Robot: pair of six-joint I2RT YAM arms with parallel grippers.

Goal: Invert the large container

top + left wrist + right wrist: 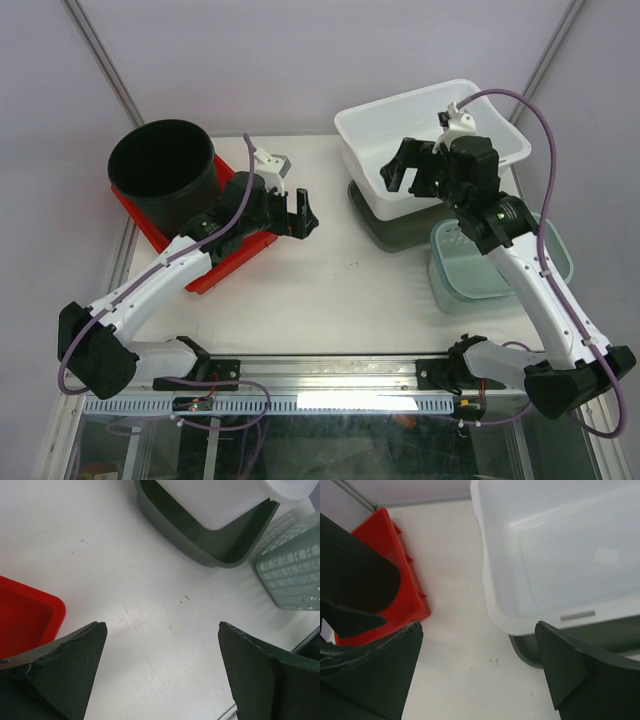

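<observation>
White rectangular plastic tub is what we take to be the large container, though the black cylindrical bucket at the far left is big too. The tub sits at the far right of the white worktop, open side up, nested askew in a dark green plastic tub beneath it. We judge it to be light and fairly stiff, with thin, smooth walls that could flex or slip in a narrow grip. The rolled rim looks like the best place to hold it, ideally on the near long edge, so it can be lifted clear of the green tub and tipped over. It looks empty, so nothing should spill. The right pincer hangs over the tub's near left corner with its jaws spread wide and nothing between them. The left pincer is just as wide open and empty, and it hangs well above the bare worktop near the middle. The bucket stands on a red plastic tray, and its dark inside shows nothing we can make out. A pale teal perforated basket sits just near of the tubs. It is partly hidden by the right arm, and no contents are visible.
</observation>
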